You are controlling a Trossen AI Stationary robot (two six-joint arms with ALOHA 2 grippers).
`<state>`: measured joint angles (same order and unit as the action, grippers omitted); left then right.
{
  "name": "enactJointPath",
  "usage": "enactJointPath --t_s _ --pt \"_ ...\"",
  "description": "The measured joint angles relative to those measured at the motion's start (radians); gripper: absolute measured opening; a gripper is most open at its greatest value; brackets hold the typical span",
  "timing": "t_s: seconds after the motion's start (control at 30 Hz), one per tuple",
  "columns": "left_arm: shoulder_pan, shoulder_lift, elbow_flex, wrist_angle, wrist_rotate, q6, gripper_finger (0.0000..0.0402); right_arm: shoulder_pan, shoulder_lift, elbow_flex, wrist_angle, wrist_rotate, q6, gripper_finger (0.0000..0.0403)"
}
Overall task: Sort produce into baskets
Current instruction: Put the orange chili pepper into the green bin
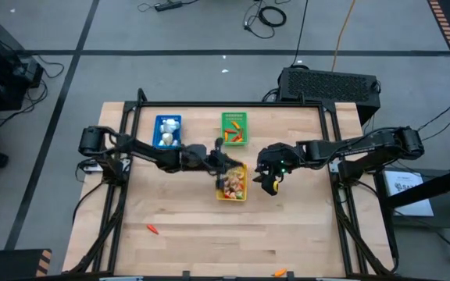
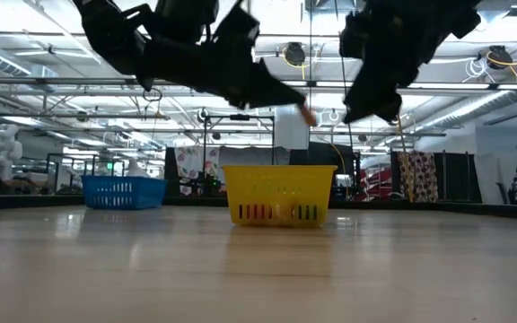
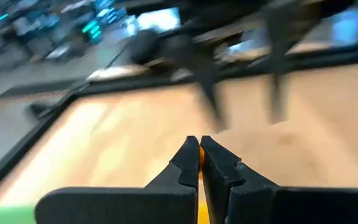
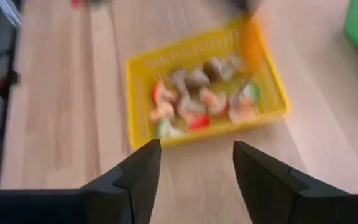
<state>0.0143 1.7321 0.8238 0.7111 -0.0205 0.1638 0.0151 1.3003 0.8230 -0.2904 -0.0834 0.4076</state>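
My left claw is clenched on one orange chili pepper above the yellow basket of mixed produce mid-worktop. My right claw, released, hangs just beside it. Three baskets: blue and green near the far edge. Two chili peppers lie toward the front edge.

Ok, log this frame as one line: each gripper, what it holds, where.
left gripper: shut on small orange piece, above yellow plastic basket | right gripper: open, empty, beside that basket
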Motion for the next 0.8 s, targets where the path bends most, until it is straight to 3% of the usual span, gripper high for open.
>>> enactJointPath --t_s 0.27,0.47,0.8 --pt "0.192 -0.044 0.001 -0.15 -0.133 0.001 0.0005 0.0 0.001 -0.003 -0.06 0.002 0.009 0.0205" --pt "0.316 -0.039 0.0 -0.2 -0.034 -0.002 0.0006 0.016 0.001 -0.003 -0.059 0.006 -0.002 0.0204" --pt "0.333 -0.037 0.0 -0.197 -0.037 -0.001 0.0057 0.068 0.001 -0.003 -0.059 0.007 -0.009 0.0203"
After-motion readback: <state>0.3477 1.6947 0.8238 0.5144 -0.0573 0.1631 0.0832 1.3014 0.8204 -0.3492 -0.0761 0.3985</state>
